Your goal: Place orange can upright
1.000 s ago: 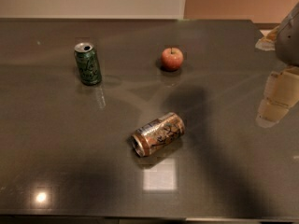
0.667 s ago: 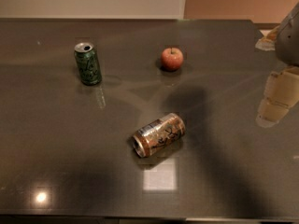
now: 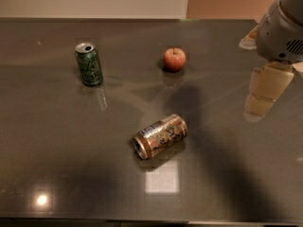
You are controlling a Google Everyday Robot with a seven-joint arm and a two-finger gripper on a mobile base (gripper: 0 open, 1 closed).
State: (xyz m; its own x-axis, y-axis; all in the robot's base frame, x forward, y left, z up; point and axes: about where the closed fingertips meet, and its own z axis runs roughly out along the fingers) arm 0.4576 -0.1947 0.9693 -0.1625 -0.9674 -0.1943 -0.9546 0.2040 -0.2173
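The orange can [image 3: 161,136] lies on its side on the dark table [image 3: 57,145], near the middle front. Its silver open end points to the front left, and its pale label patch faces up. My gripper [image 3: 263,94] hangs at the right edge of the view, above the table. It is to the right of the orange can and a little farther back, well apart from it. It holds nothing that I can see.
A green can [image 3: 88,64] stands upright at the back left. A red apple [image 3: 174,59] sits at the back middle. A bright light reflection [image 3: 162,177] lies on the table just in front of the orange can.
My gripper has shifted a little to the left, toward the orange can. The cans and the apple have not moved.
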